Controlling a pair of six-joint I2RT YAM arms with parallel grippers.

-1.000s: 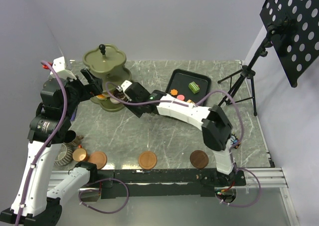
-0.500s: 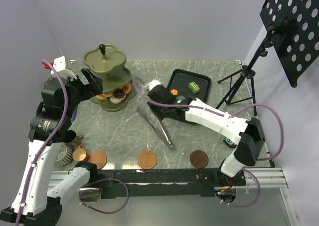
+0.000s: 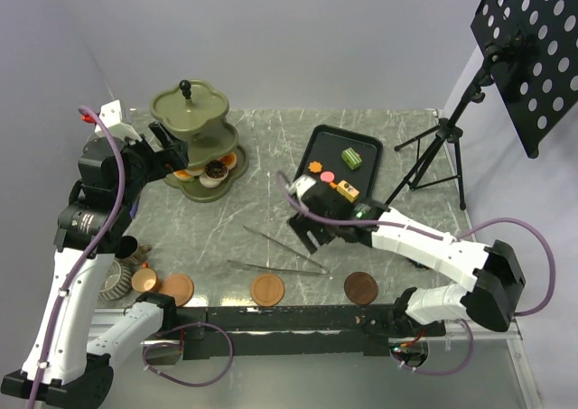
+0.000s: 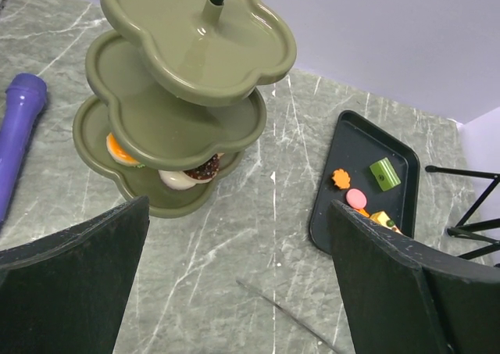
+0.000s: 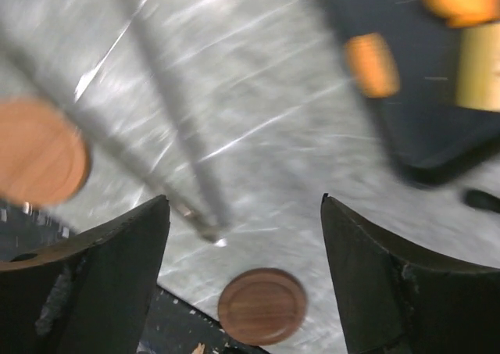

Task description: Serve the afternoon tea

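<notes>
Along near edge, 3 brown saucers (image 3: 267, 290)

Table (image 3: 397, 129): a grey, white-veined marbled top, shown from above.
Three-tier stand (image 3: 193, 118): olive-green, stood upright at the far left of the top.
Black tray (image 3: 327, 145): rectangular, laid at the far centre-right, well apart from the stand.
Metal tongs (image 3: 284, 247): laid flat near the middle, arms spread, joined end toward the right.
Brown saucers: laid in a row along the near edge: left saucer (image 3: 177, 289), middle saucer (image 3: 267, 289), right saucer (image 3: 360, 288).
Cups: grouped at the near left: striped grey cup (image 3: 113, 281), copper cup (image 3: 144, 280) just beside the left saucer, dark cup (image 3: 126, 246) behind them.
Purple cylinder (image 4: 22, 127): laid on its side, left of the stand.
</notes>
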